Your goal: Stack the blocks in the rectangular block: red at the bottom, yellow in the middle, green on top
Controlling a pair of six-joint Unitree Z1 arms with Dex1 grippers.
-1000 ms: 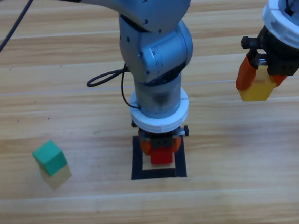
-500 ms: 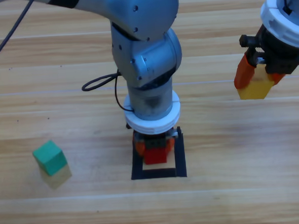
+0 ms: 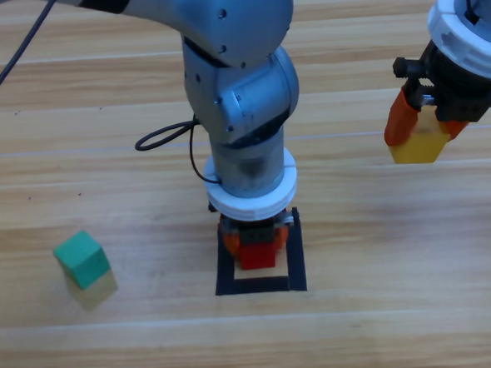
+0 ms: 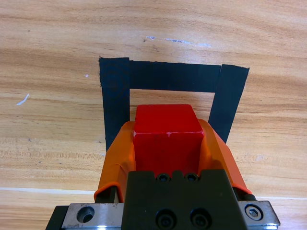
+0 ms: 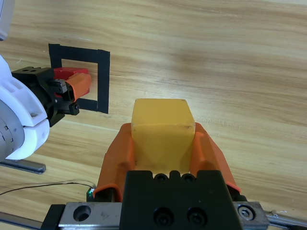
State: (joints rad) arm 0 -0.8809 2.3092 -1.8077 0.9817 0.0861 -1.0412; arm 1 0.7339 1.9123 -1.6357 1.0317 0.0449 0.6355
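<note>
High view: left arm's wrist covers the far side of the black tape rectangle [image 3: 295, 260] and most of the left gripper [image 3: 255, 248]; only the front of the red cube [image 3: 256, 255] shows between the jaws. Left wrist view: whether the cube touches the table can't be told. Right gripper [image 3: 426, 131]: yellow cube [image 3: 420, 146] rear hidden between the jaws; arm cut by the top-right edge.

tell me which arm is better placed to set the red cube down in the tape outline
Left: its tool already grips the small red cube over the black tape rectangle. The right tool holds the yellow cube off to the side.
</note>
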